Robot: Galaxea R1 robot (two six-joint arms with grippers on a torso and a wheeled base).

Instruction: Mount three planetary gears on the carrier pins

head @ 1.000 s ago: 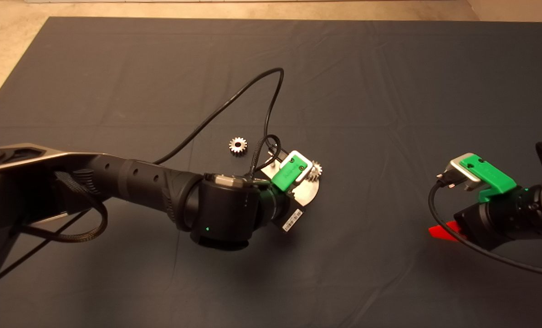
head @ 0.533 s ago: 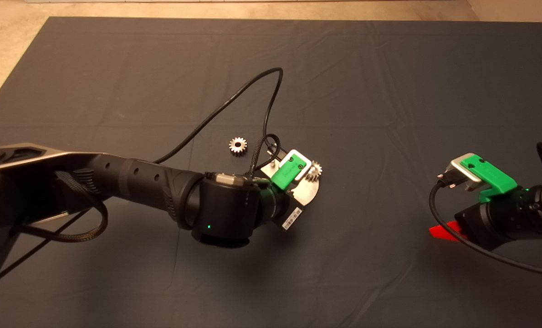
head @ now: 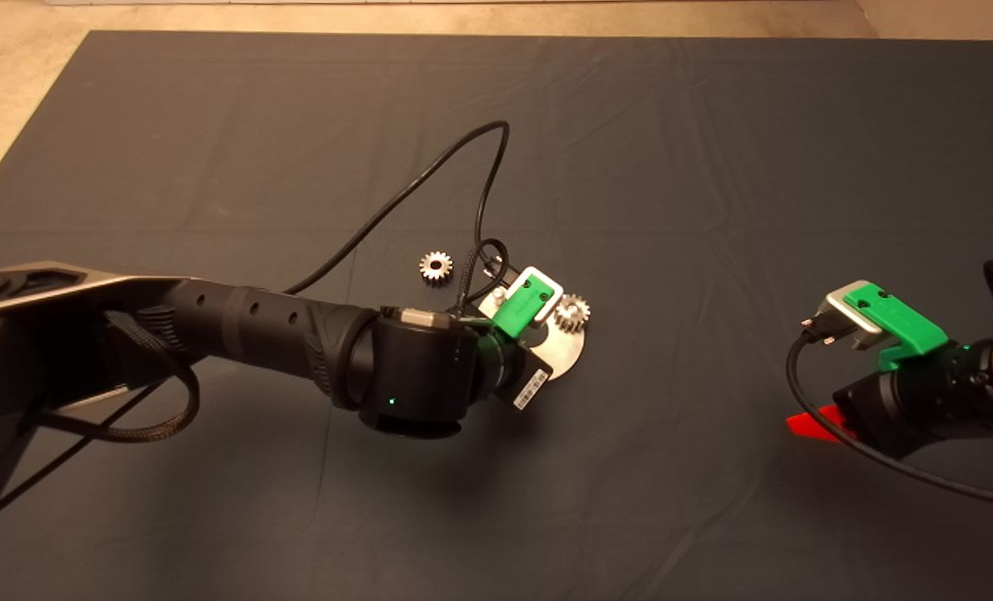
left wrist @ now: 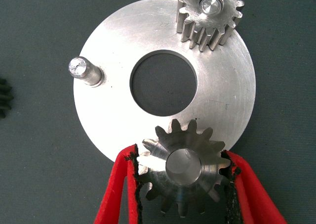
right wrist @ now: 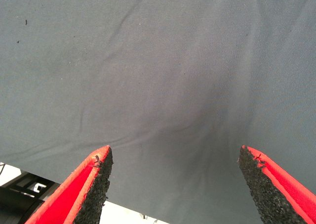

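You have one small shiny steel spur gear seated on its pin. Your left gripper pinches a second gear over the round silver plate's edge — a third lies on the dark surface beside it, with one silver peg bare. Your right gripper waits spread wide, holding nothing.

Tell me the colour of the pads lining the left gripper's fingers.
Black, on red fingers; the left wrist view shows them best.

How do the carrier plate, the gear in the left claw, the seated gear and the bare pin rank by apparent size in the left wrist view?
1. Carrier plate
2. Gear in the left claw, which is nearer the camera, so likely enlarged
3. Seated gear
4. Bare pin
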